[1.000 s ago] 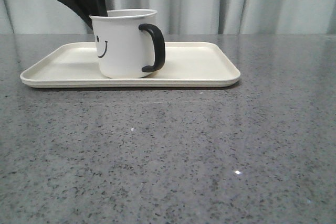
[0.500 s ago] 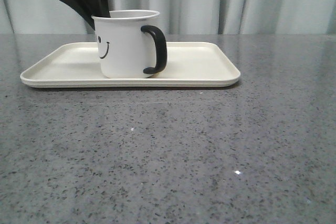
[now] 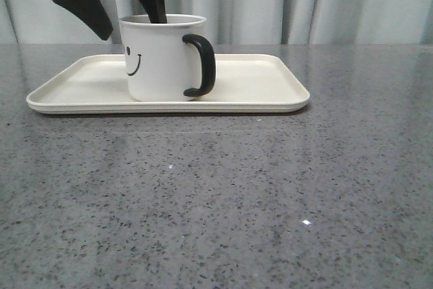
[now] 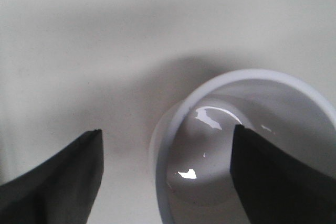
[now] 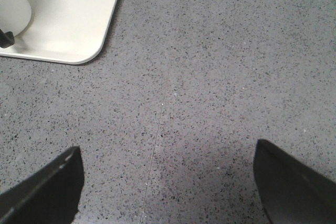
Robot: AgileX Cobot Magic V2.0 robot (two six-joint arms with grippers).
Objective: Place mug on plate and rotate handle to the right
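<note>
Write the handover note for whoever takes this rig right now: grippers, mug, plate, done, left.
Left gripper: open, one finger inside the white smiley-face mug, one outside its rim, gripping nothing.
Right gripper: open, empty, over bare grey speckled table beside the tray's corner.
Mug: upright on the cream-white rectangular plate, left of its middle in the front view.
Glossy black loop handle: points right in the front view.
Done: mug placed, handle appears turned right.
Left: lift the left gripper clear without tipping the mug; confirm the handle angle.
</note>
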